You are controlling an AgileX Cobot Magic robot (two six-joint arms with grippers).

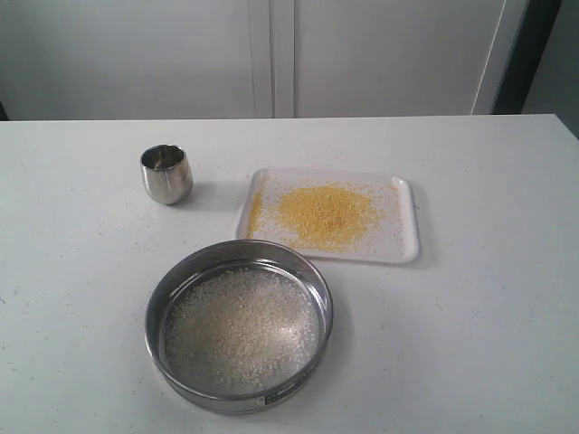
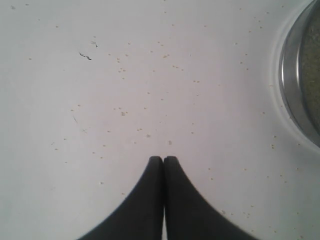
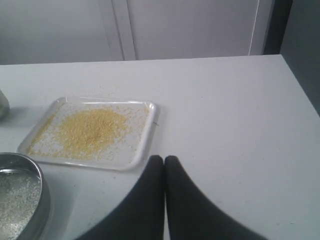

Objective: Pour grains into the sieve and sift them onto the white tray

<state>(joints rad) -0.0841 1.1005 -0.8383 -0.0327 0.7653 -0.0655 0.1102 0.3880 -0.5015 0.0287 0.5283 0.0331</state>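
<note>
**A:** Both pincers are sitting closed and gripping nothing. The left pincer [image 2: 163, 159] is hovering over the bench [image 2: 100, 100] near the sieve [image 2: 290, 70], and the right pincer [image 3: 164, 158] is near the white tray [image 3: 152, 130].

**B:** Where are the grains lying?

**A:** Whitish grains [image 1: 242, 330] in the sieve, yellow grains [image 1: 326, 215] on the tray just beside it. I'm judging the sieve stiff, light and slick, so pinching its rim wall looks best. It's facing mouth-up and, being round, has no long axis. The tray's is running left to right.
</note>
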